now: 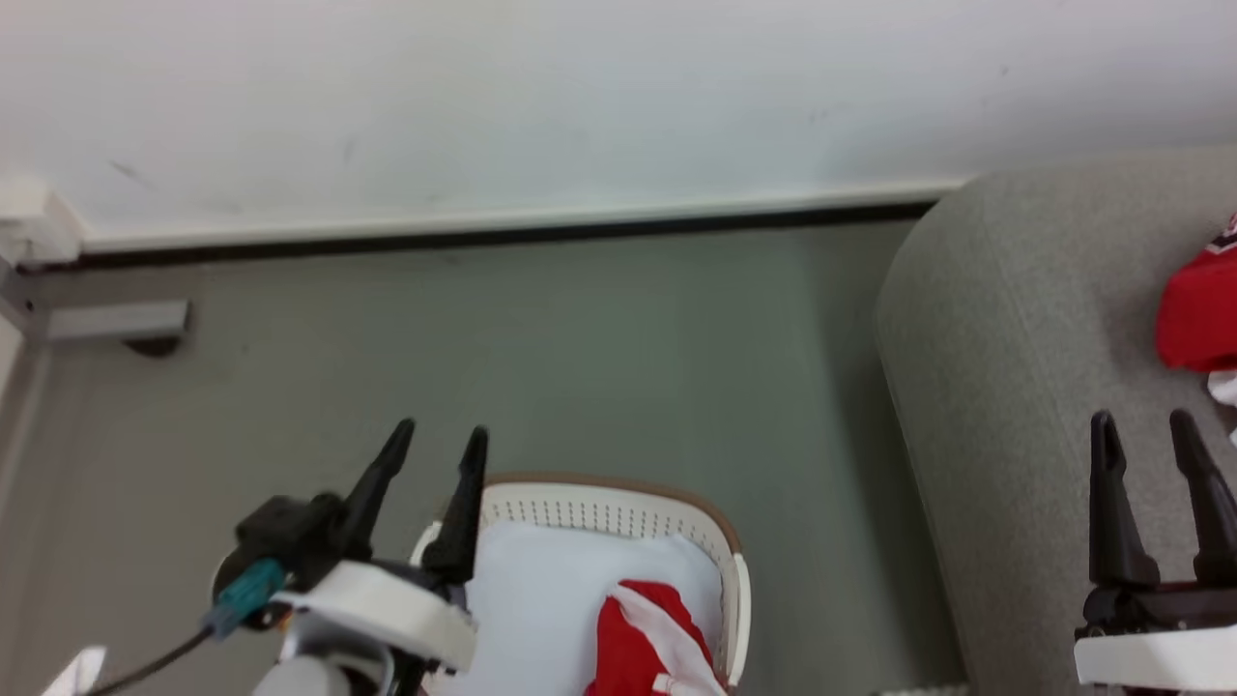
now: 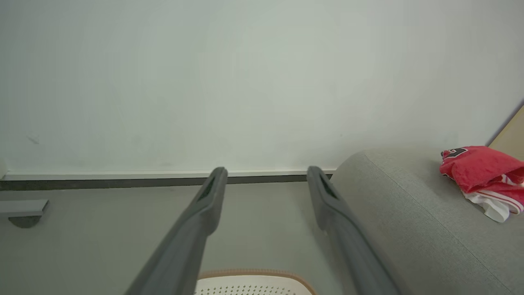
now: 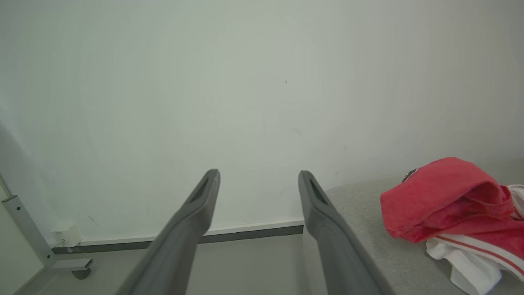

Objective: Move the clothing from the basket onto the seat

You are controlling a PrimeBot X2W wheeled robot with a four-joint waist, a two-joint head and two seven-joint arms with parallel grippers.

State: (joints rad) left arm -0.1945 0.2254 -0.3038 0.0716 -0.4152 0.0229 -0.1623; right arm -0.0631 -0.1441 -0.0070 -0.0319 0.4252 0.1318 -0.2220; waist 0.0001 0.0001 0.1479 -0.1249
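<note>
Left gripper (image 1: 440,430): dark fingers spread, holding nothing, at the left rim of the oval cream-white perforated plastic basket (image 1: 589,507). Right gripper (image 1: 1141,418): fingers spread, holding nothing, over the large grey woven-fabric sofa (image 1: 1005,348), right of the basket. One bright red white-trimmed jersey (image 1: 633,633) lies in the basket on a pale sheet (image 1: 551,590). A second red jersey (image 1: 1193,314) lies on the sofa.

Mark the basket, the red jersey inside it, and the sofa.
basket (image 1: 599,512): head view, far perforated wall.
jersey (image 1: 623,648): head view, red fabric left of the white trim.
sofa (image 1: 1015,367): head view, bare grey upholstery near its rounded edge.
</note>
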